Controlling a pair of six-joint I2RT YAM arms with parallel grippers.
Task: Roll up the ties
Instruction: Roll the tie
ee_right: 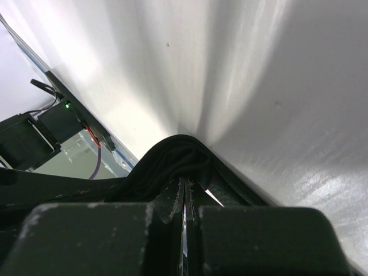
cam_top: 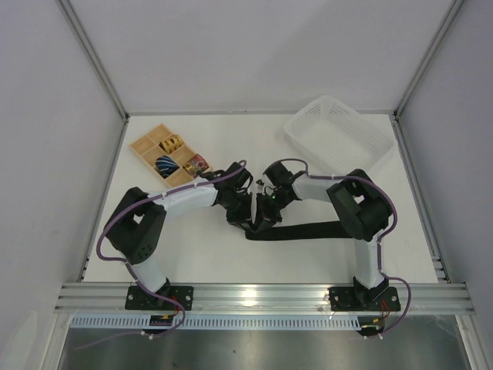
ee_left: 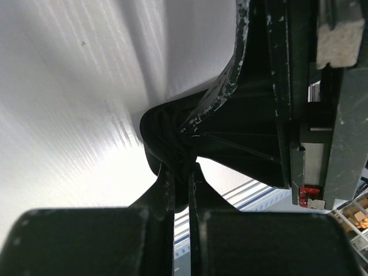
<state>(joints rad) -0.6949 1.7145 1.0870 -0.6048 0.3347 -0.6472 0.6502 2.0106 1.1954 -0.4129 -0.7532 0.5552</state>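
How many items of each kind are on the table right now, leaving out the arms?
Rolled ties in the organiser: 3 (yellow roll, blue roll, red roll)
Black tie on the table: 1
Wooden organiser: 1
White basket: 1
Total: 6

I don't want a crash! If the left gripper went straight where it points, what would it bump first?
The black tie, bunched up and pinched in the left gripper. Past it, probably the white table.
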